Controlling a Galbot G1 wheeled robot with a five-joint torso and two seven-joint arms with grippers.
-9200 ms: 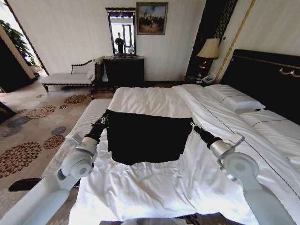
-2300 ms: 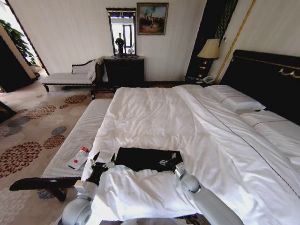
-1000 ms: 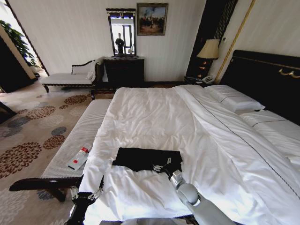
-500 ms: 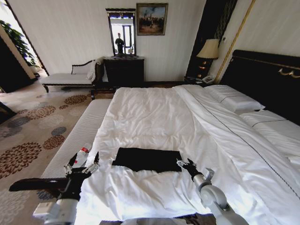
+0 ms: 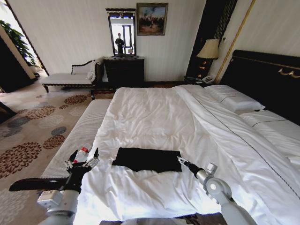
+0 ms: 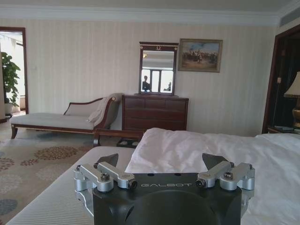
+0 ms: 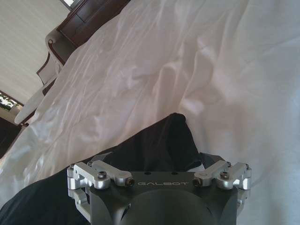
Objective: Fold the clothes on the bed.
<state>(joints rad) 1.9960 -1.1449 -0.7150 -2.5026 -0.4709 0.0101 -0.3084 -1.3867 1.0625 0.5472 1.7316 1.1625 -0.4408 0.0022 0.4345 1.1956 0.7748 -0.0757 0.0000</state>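
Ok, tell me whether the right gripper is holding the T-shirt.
No: the right gripper is open beside the folded T-shirt's edge, gripping nothing.

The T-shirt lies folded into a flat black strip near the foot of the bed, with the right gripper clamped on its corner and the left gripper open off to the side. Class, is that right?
One detail is wrong. The right gripper is open beside the T-shirt, not clamped on it, as the head view shows. The rest holds: folded strip on the bed, left gripper open to the side.
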